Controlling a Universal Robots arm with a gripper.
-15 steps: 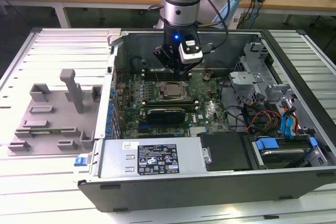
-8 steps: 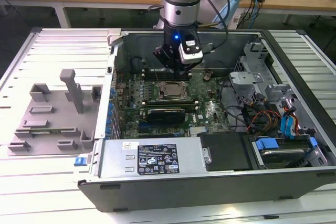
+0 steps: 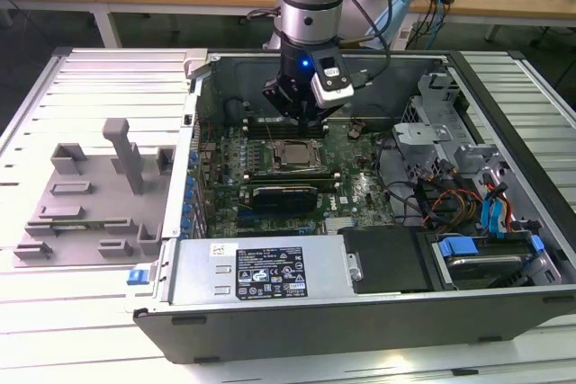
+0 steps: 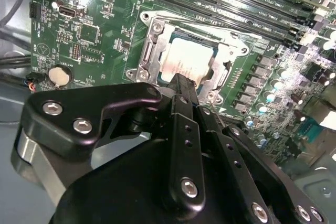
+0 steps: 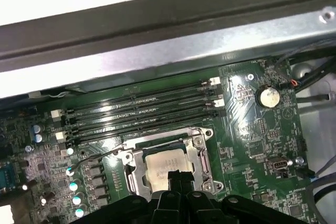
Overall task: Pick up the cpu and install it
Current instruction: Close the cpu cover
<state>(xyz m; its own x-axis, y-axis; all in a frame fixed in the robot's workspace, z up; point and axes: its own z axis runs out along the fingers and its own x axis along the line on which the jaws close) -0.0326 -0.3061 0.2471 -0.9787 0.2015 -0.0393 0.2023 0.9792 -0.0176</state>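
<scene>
Under the claw (image 4: pixel 181 81), cpu (image 4: pixel 180 59) seated in socket (image 4: pixel 151 45) (silvery top)

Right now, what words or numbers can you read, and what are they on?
Nothing here can be read clearly.
Black label on the silver box: white print, too small to read.
White sticker beside that label: too small to read.
Top of the cpu: faint marks, too blurred to read.
Green board: tiny white marks, too small to read.
</scene>
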